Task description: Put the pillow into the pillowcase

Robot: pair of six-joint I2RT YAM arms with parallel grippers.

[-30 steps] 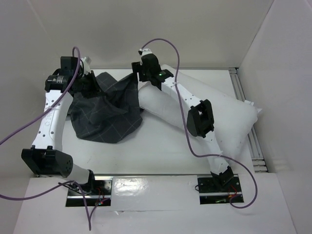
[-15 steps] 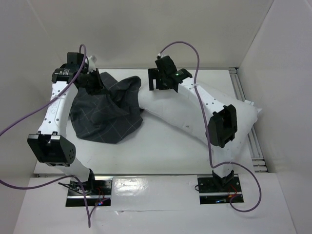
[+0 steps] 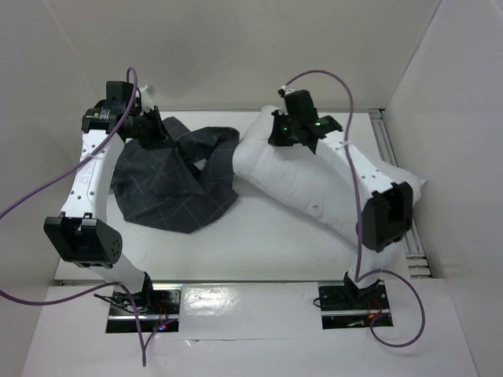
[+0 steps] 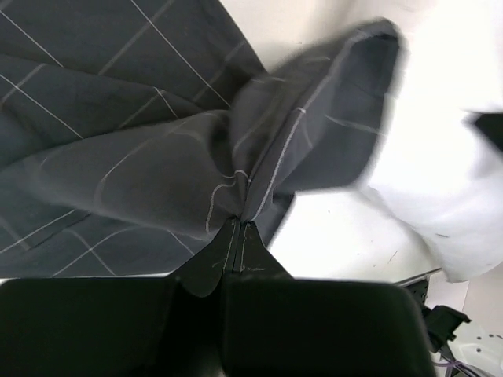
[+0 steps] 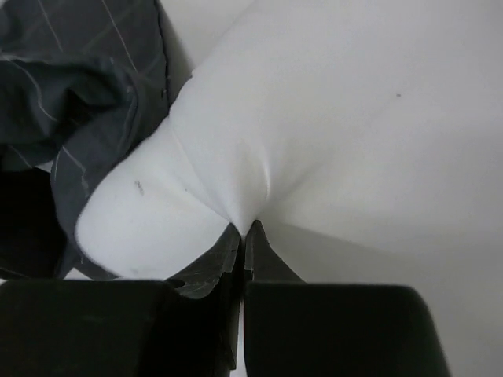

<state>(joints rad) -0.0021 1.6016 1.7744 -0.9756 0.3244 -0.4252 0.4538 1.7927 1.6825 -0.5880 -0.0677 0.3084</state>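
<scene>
White-walled surface (image 3: 259, 236). The left fingers (image 4: 238, 234), closed, pinch the pillowcase (image 4: 141, 165) by its hem at far left, probably to hold its mouth up. The right fingers (image 5: 244, 236), closed, pinch the pillow (image 5: 338, 118), which lies across the right side, at its end just beside that mouth, likely to feed it in.

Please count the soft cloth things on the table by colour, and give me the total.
White: 1, the pillow
Dark grey with thin light lines: 1, the pillowcase
Total: 2
</scene>
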